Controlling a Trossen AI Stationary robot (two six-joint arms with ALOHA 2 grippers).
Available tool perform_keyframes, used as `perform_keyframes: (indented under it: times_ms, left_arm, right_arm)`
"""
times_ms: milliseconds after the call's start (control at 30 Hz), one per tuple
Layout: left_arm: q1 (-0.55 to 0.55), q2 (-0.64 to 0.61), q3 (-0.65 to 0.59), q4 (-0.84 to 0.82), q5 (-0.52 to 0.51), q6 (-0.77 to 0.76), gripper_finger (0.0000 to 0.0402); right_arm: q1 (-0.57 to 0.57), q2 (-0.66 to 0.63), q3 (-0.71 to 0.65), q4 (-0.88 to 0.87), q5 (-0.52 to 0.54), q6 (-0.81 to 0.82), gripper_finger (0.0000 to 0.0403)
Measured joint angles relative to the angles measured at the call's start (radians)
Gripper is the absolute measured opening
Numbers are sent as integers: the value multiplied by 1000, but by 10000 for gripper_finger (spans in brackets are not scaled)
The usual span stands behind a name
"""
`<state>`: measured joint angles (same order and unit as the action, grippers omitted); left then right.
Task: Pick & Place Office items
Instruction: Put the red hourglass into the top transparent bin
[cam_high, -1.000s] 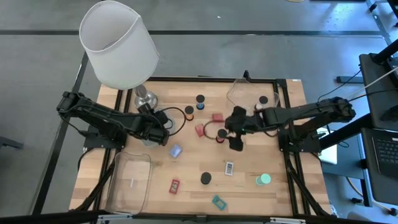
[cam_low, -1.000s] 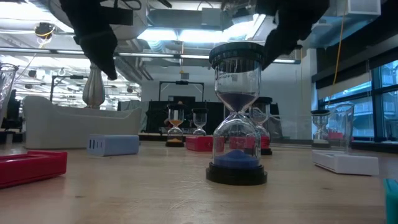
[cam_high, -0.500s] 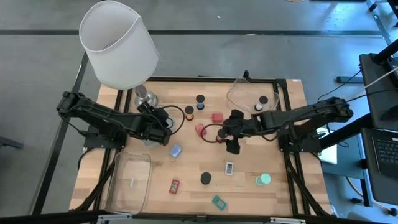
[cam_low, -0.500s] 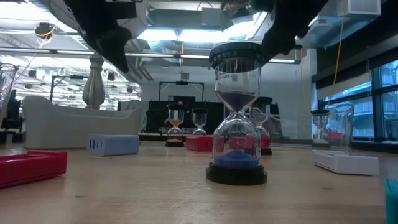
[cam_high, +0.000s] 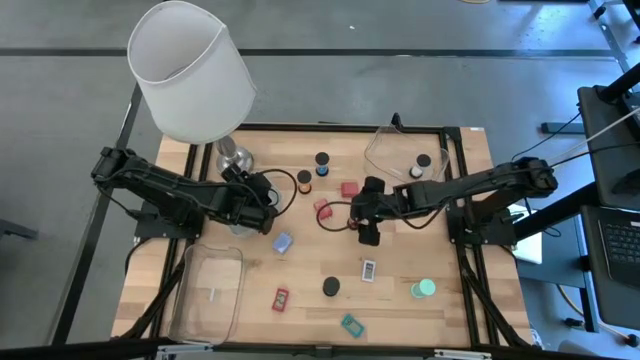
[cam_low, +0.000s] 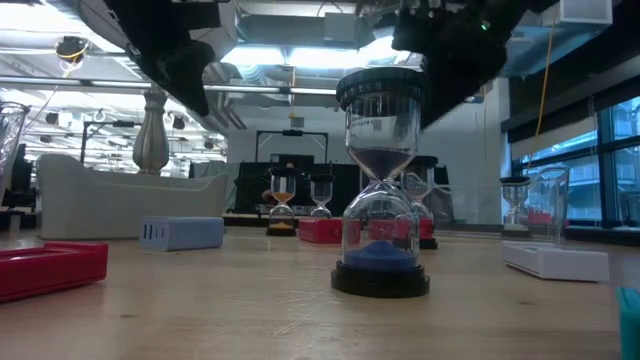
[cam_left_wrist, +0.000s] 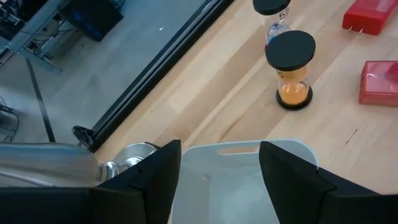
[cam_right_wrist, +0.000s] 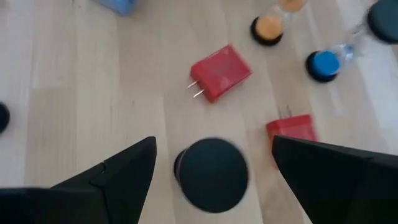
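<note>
While our right end effector (cam_right_wrist: 211, 180) hangs spread over a dark-capped hourglass (cam_right_wrist: 211, 173), with red plug blocks (cam_right_wrist: 219, 71) just beyond, we judge a skewed descent could topple that upright piece. Our left end effector (cam_left_wrist: 217, 174), spread too, waits beside the lamp base (cam_high: 232, 156), over a white bin (cam_left_wrist: 242, 180). Other items scatter across the wooden bench (cam_high: 390, 300); behind stretches a lit workshop.

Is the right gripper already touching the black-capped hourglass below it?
Apart. The right wrist view shows the right gripper open, bare table between each finger and the hourglass.
</note>
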<state>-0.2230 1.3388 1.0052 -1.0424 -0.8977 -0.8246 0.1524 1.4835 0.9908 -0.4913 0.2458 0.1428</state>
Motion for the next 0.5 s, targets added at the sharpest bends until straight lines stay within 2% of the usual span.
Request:
perform_keyframes:
  times_ms: [233,500]
  left_arm:
    - [0,0,0,0,-6,0,214]
    - [0,0,0,0,-6,-1,214]
  right_arm:
    - [-19,1,-101,115,-49,2,323]
    - [-42,1,-155,198,-51,3,322]
